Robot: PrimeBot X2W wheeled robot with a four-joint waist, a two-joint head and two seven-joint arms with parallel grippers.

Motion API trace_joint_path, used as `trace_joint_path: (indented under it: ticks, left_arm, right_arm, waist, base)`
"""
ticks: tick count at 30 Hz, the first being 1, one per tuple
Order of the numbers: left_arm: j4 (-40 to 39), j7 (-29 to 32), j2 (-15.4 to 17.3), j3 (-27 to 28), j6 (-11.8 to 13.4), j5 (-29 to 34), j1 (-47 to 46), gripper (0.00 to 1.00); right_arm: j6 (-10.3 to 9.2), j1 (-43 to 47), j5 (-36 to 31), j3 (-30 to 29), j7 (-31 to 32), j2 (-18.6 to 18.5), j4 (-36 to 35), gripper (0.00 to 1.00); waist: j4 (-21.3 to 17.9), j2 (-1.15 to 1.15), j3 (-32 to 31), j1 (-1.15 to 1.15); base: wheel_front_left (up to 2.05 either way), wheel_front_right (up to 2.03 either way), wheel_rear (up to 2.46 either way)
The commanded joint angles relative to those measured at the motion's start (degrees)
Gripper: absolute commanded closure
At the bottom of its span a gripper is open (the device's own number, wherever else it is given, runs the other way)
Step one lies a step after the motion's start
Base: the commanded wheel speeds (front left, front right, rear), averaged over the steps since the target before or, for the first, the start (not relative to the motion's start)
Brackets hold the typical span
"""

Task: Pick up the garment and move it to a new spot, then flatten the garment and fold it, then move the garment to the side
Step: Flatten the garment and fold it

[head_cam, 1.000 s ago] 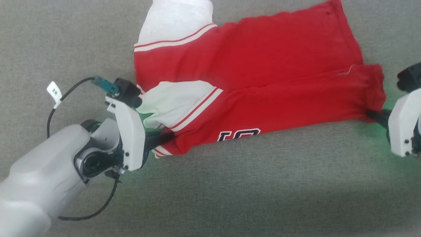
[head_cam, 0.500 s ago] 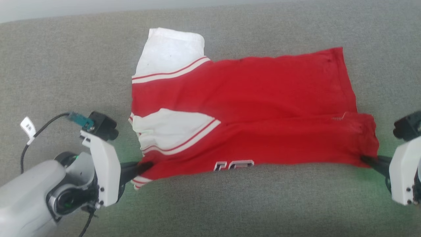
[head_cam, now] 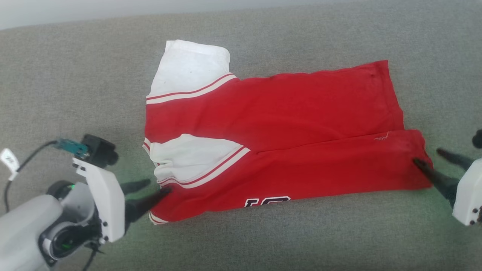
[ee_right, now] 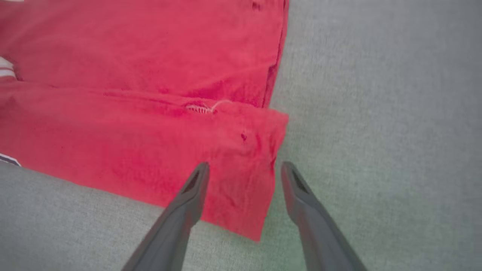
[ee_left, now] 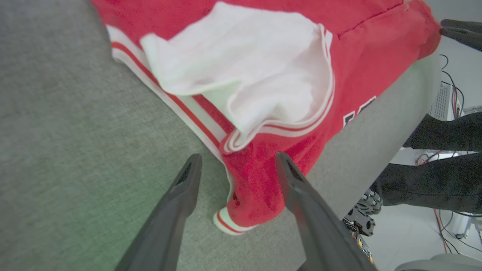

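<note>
Your left hand [head_cam: 158, 185] and right hand [head_cam: 427, 156] stand at opposite ends of the garment [head_cam: 286, 124], which lies flat on the grey fabric-covered desk [head_cam: 263, 233], its length running left to right across the head view.

The near long edge of the red shirt is folded over onto the body. One white sleeve [head_cam: 192, 160] lies on top of the red cloth at the left end. The other sleeve [head_cam: 190, 67] sticks out flat at the far left corner. A slice of black, white-outlined lettering [head_cam: 267, 200] shows along the near edge.

Your left hand [ee_left: 238, 156] is spread wide, fingers apart and closed on nothing. The shirt's striped near-left corner [ee_left: 229, 220] lies between them on the desk, and one fingertip reaches onto the red cloth.

Your right hand [ee_right: 244, 164] is likewise wide open. It straddles the folded hem corner [ee_right: 263, 150], one finger over the red fabric, the other over bare grey cloth just beside it. Neither hand grips the shirt.
</note>
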Motion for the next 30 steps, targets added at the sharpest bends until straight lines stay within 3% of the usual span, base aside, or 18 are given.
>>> trace_joint_path:
  ticks: [1,5,13,18,23,30]
  left_arm:
    - [0.1,-1.5,0.8,1.0,0.9,0.9,-0.6,0.0]
    - [1.5,-5.3,1.1,3.2,2.9,3.0,-2.5,0.0]
    - [10.8,-16.7,-3.9,9.5,10.0,8.7,-10.8,0.0]
    - [18.6,-18.3,-7.1,11.2,10.9,11.8,-19.6,0.0]
    - [27.5,-12.8,-8.9,9.2,10.1,14.7,-27.2,0.0]
    - [37.4,6.2,-8.4,5.4,8.3,13.2,-33.8,0.0]
  right_arm:
    - [-0.1,0.7,-2.0,-2.0,-1.6,1.2,-0.9,0.0]
    - [-0.1,0.0,-5.6,-5.9,-5.7,4.1,-2.3,0.0]
    - [-0.1,-3.7,-14.5,-13.8,-20.8,16.6,-4.8,0.0]
    - [-0.1,-5.9,-17.3,-15.3,-26.1,22.2,-6.7,0.0]
    - [-0.09,-5.4,-18.0,-14.7,-28.4,25.5,-7.9,0.0]
    - [-0.09,-3.1,-17.0,-14.2,-28.4,27.7,-7.1,0.0]
  waist:
    - [-0.2,0.0,0.1,0.0]
    - [-0.9,0.0,0.8,0.0]
    - [-5.0,0.0,4.8,0.0]
    - [-9.0,0.0,8.2,0.0]
    - [-13.2,0.0,10.2,0.0]
    - [-17.1,0.0,10.4,0.0]
  base:
    - [0.0,0.0,0.0]
    - [0.0,0.0,0.0]
    - [0.0,0.0,0.0]
    - [0.0,0.0,0.0]
    - [0.0,0.0,0.0]
    - [0.0,0.0,0.0]
